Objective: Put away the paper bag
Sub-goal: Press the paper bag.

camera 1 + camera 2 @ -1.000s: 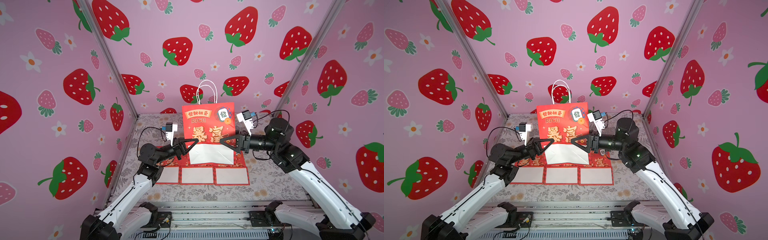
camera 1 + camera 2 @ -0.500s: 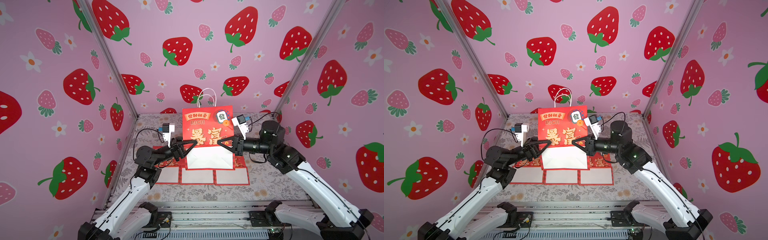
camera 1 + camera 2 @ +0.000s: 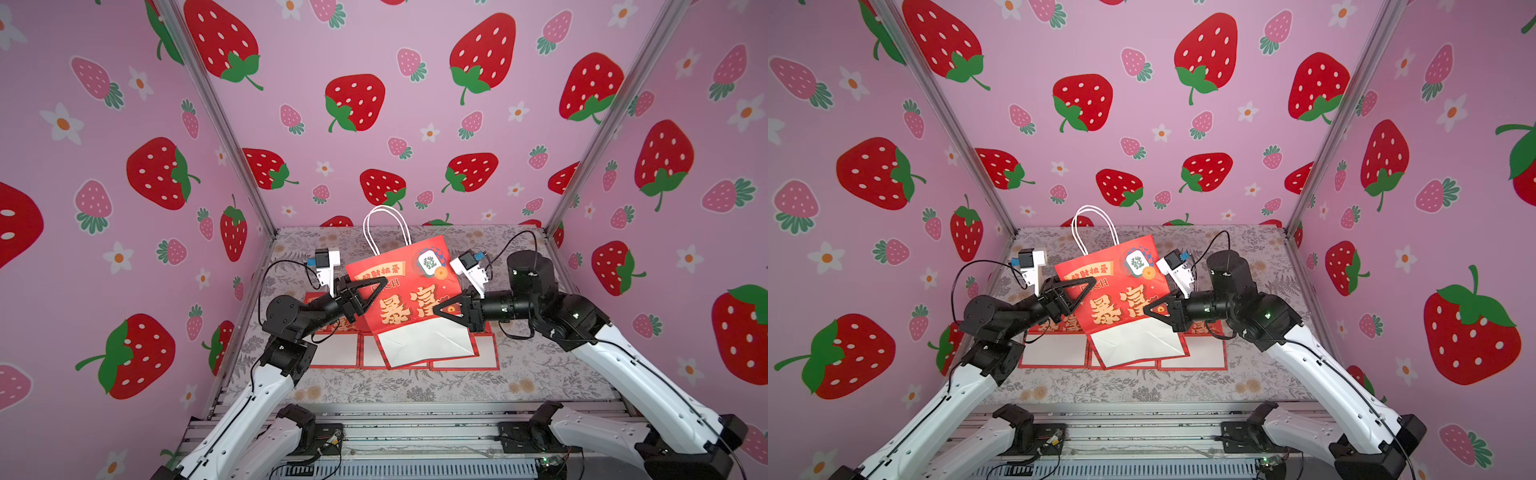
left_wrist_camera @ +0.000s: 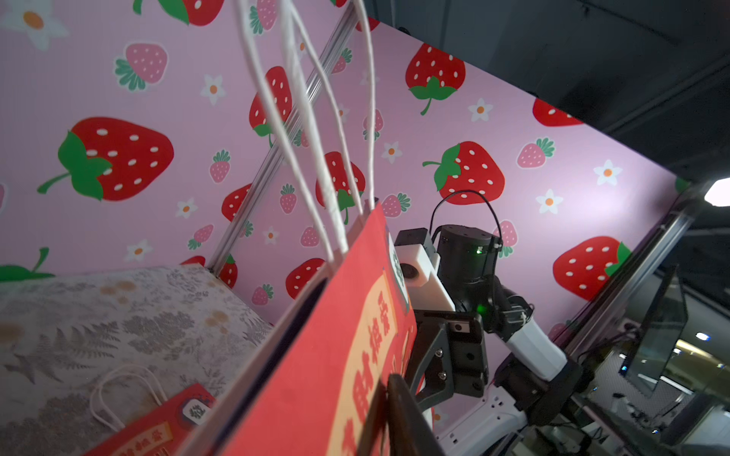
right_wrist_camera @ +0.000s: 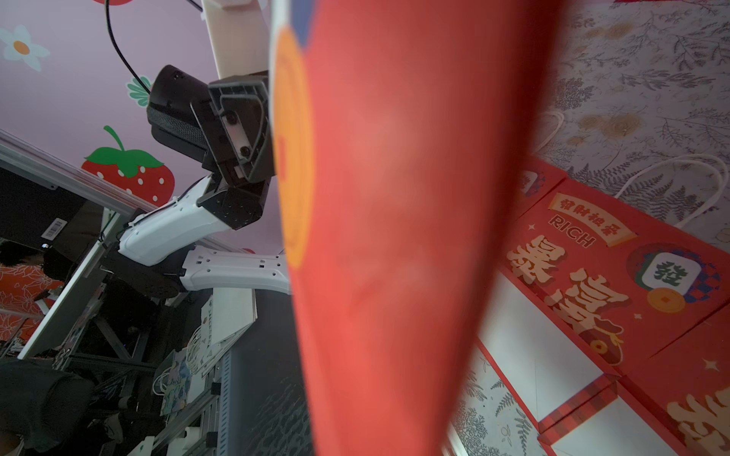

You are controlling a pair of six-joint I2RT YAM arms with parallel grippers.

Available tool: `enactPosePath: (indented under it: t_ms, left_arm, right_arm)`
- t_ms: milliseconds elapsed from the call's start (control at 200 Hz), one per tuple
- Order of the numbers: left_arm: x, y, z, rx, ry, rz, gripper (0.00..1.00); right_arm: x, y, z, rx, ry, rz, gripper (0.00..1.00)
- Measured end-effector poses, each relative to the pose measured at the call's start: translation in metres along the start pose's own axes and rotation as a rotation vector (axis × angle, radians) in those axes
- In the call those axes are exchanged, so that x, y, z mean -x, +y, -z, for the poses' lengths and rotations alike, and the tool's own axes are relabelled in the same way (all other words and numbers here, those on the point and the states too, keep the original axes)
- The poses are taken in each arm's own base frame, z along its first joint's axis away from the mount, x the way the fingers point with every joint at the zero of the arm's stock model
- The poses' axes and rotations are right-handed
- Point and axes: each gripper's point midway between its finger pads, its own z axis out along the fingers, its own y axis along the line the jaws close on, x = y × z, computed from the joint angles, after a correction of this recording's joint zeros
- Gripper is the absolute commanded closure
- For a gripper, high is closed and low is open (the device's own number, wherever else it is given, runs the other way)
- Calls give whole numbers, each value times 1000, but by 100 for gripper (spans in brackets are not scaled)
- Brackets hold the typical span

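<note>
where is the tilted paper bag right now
In both top views the paper bag is mid-scene, tilted, between the left gripper and right gripper, over the flat bags.

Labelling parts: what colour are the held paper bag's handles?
White; the handles of the paper bag show best in the left wrist view.

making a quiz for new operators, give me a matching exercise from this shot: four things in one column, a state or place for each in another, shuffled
Things:
1. paper bag
2. handles
3. flat bags
4. right gripper

States or places:
a. lying flat on the table
b. held at a tilt
c. shut on the bag's side edge
d. white loops standing above the bag's top rim

Pairs: 1-b, 2-d, 3-a, 4-c
</note>
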Motion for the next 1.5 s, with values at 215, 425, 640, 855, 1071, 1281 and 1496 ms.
enactPosePath:
  t_ms: [215,425,640,855,1071,1281,1496]
  left_arm:
    - [-11,10,-1,35,38,10,100]
    - [-13,15,-1,52,48,7,60]
    - [-21,9,-8,-13,95,26,26]
    - [-39,-13,-21,-125,194,20,28]
    - [-44,-28,-24,-175,228,-22,44]
    - [-47,-24,-24,-159,239,-30,85]
    - [-42,-22,-23,-119,211,-57,100]
  right_arm:
    - [-6,-7,2,-51,21,-6,95]
    - [-2,-16,3,-111,-6,-32,100]
    - [17,-16,10,-144,-97,-27,100]
    - [34,-19,17,-184,-182,-14,100]
    - [51,-13,26,-181,-262,3,100]
    - [61,-11,30,-177,-308,-1,97]
    - [62,-7,31,-152,-309,-10,79]
